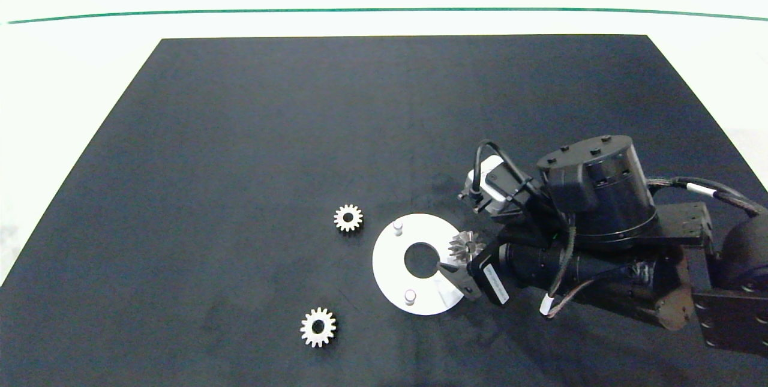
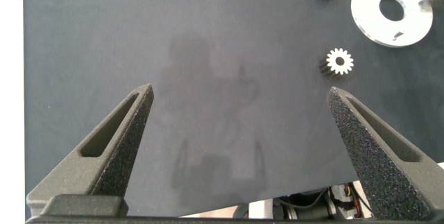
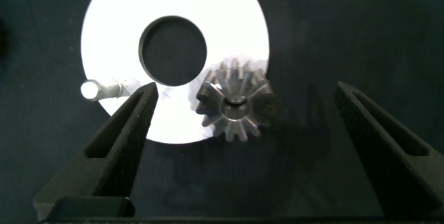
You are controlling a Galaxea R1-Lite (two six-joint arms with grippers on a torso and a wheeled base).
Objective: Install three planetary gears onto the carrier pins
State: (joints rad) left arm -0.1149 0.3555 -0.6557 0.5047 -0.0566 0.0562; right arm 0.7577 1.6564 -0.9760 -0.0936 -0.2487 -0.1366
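Observation:
The white carrier disc [image 1: 390, 267] lies on the black mat, with two bare carrier pins [image 1: 397, 228] [image 1: 410, 297] standing on it. One planetary gear [image 1: 467, 246] sits on the disc's right rim. My right gripper [image 1: 456, 234] is open around it, both fingers clear of it. The right wrist view shows this gear [image 3: 236, 106] between the spread fingers, a pale spot in its hole, beside the disc [image 3: 229, 23] and a pin [image 3: 97, 89]. Two loose gears [image 1: 348, 218] [image 1: 318, 327] lie left of the disc. My left gripper [image 2: 239, 91] hangs open over bare mat.
The black mat [image 1: 240, 135] covers most of the white table, whose far edge carries a green line [image 1: 384, 10]. The right arm's bulky dark body [image 1: 600, 207] fills the mat's right front part. In the left wrist view the disc [image 2: 374, 16] and the loose gears [image 2: 340, 61] lie far off.

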